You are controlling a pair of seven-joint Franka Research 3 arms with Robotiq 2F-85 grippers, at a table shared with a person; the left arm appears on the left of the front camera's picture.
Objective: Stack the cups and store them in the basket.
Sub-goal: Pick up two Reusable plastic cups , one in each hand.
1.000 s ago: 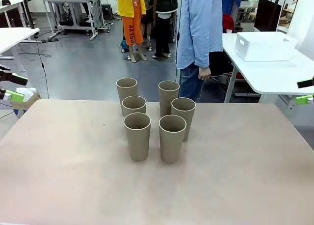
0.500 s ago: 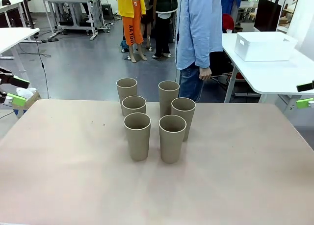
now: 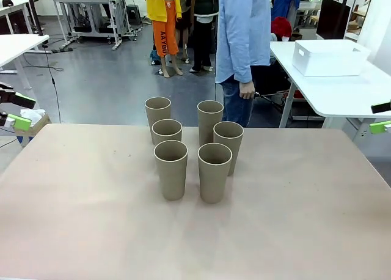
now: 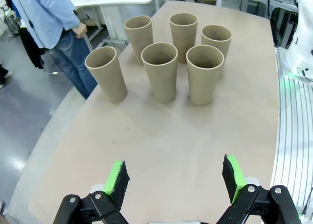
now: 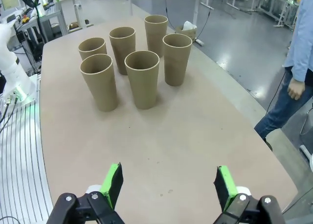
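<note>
Front view: six cups (image 3: 171, 173) upright in two rows, centred on the tan table (image 3: 73, 200), unmoved since earlier; basket (image 3: 330, 57) on the side table (image 3: 342, 93) at far right; person (image 3: 244, 35) shifted slightly left. Wrist views: left gripper (image 4: 176, 177) and right gripper (image 5: 168, 182) spread wide, holding nothing.
</note>
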